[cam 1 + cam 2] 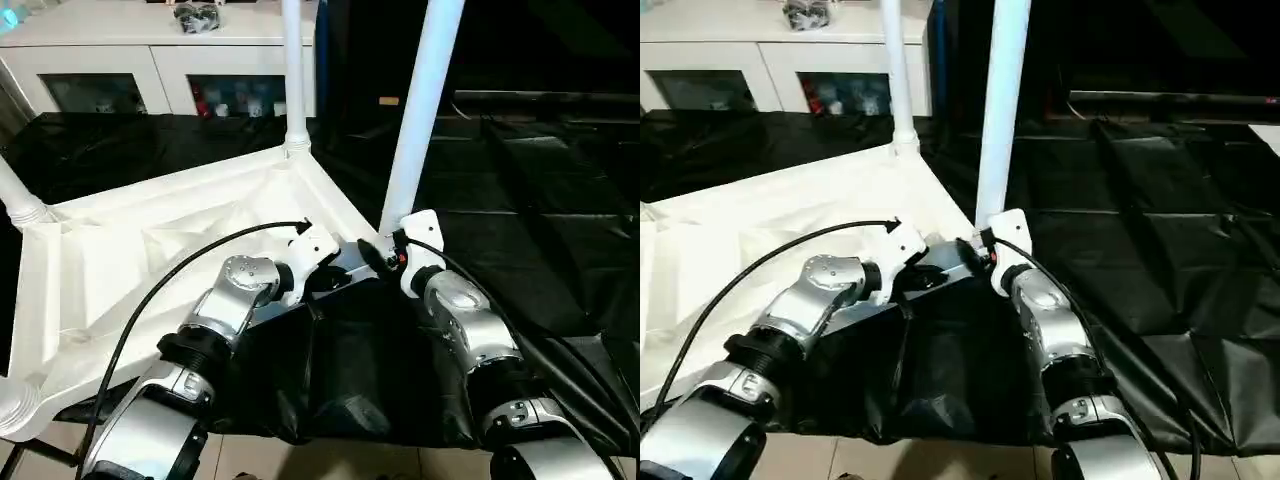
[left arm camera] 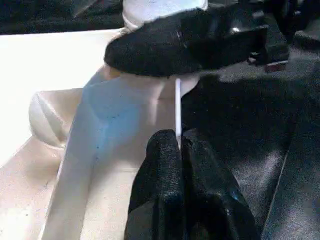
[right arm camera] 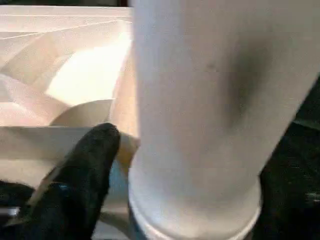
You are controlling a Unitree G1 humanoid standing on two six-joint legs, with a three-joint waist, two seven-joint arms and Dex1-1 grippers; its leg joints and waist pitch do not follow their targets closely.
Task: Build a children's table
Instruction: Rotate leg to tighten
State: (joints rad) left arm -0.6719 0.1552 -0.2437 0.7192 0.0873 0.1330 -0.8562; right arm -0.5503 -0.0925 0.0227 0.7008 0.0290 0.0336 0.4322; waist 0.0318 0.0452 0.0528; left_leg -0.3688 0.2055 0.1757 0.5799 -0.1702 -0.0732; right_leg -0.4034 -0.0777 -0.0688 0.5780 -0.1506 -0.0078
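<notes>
On black sheeting [image 1: 540, 200] our upturned table top [image 1: 150, 250] lies left — legs upright. Our left gripper [image 2: 181, 150] is pressed together; our right gripper [image 3: 165, 165] straddles the near-right leg [image 1: 425, 100], fingers apart.

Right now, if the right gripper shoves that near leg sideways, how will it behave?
Probably stiff: the near leg is a straight, thick white tube. Likely light, being hollow-looking plastic. It stands tall in the tabletop corner socket, so a high push may lever it loose or tip it.
</notes>
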